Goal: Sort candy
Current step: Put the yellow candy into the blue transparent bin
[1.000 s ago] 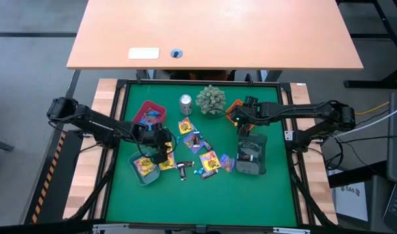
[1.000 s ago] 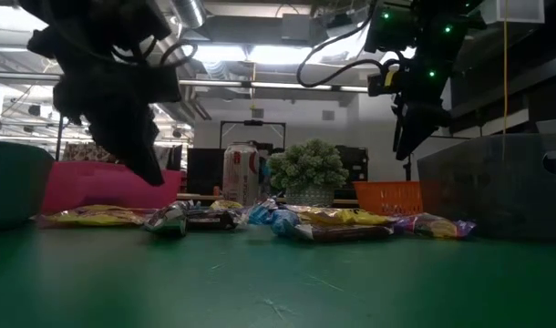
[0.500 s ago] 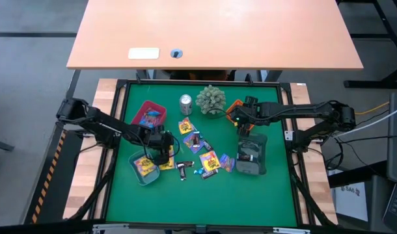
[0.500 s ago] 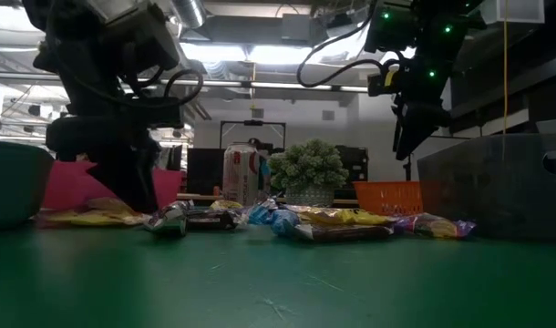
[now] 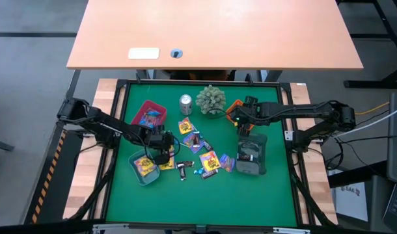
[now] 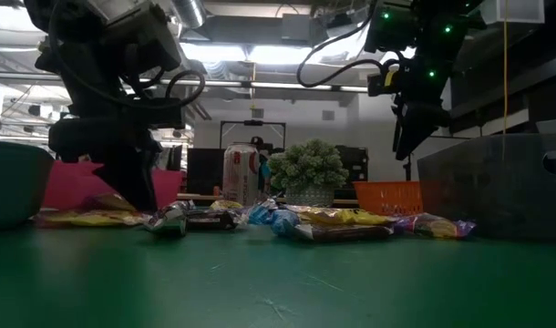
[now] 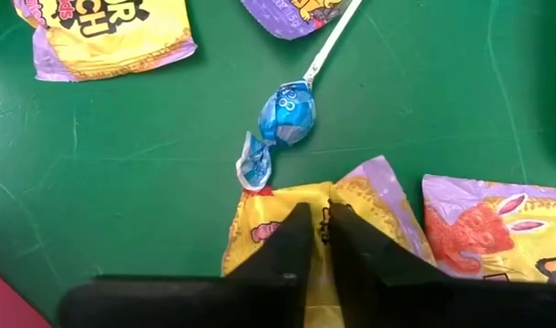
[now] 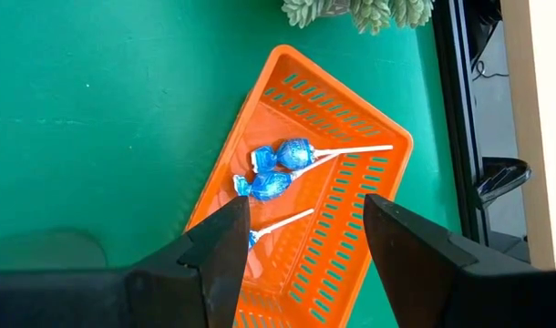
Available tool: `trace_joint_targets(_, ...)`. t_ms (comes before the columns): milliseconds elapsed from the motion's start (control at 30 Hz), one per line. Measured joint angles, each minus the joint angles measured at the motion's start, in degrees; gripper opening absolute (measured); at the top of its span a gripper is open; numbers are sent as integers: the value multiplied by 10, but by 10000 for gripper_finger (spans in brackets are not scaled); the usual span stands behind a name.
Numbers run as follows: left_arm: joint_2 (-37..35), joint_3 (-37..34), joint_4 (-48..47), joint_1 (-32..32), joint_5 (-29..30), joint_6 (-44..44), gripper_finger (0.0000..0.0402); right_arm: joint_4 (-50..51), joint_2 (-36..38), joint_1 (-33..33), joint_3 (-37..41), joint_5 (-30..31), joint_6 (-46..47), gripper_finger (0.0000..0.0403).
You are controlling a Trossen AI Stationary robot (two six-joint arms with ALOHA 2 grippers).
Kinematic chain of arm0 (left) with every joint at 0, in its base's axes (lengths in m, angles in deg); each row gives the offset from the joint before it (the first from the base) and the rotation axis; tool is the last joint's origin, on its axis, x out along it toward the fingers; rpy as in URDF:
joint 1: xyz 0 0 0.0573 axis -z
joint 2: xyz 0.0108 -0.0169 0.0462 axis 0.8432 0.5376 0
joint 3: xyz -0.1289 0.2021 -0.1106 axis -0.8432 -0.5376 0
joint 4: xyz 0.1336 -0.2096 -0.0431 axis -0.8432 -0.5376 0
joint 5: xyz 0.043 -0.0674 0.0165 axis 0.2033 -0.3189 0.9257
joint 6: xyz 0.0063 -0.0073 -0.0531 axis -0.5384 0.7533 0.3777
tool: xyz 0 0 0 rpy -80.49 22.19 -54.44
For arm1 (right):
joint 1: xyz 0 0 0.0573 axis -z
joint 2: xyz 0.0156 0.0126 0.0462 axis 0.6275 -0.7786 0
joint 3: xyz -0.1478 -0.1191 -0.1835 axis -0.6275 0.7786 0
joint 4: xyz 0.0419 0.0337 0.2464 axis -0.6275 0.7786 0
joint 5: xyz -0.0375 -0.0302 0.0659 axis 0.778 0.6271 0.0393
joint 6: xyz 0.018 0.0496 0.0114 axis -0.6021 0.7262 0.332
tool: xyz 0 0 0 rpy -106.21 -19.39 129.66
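Note:
Candy lies loose on the green mat: yellow packets (image 5: 210, 161), a blue-wrapped lollipop (image 7: 287, 114) and a dark mini bar (image 5: 183, 170). My left gripper (image 5: 163, 156) is down at the mat beside the teal tray (image 5: 138, 174), shut on one yellow packet (image 7: 269, 241). That packet lies flat on the mat, and another packet (image 7: 497, 228) lies right beside it. My right gripper (image 8: 305, 210) hangs open above the orange tray (image 8: 387, 182), which holds a few blue lollipops (image 8: 283, 169). It touches nothing. My left gripper pinches the yellow packet near its middle between its two fingertips (image 7: 296, 239). The fingers come from above, pointing down (image 6: 132, 193). The rest of the packet lies flat on the mat on both sides of the fingers.
A silver can (image 5: 185, 103) and a green spiky plant (image 5: 210, 99) stand at the far side. A red tray (image 5: 148, 112) with candy sits far left. A dark grey tray (image 5: 252, 155) sits at the right. Bare mat lies toward the near edge.
My left gripper has come down from a raised, tilted pose onto the yellow packet beside the teal tray and now stands upright on it. The packet bulges up a little at the fingers. My right gripper has kept still.

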Motion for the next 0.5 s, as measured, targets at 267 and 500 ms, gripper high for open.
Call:
trace_joint_targets(267, -1, -1, 0, 0, -3, -5, 2, 0, 0, 0, 0, 0, 0, 216)
trace_joint_targets(500, -37, -4, -8, 0, -19, -3, 0, 0, 0, 0, 0, 0, 0, 216)
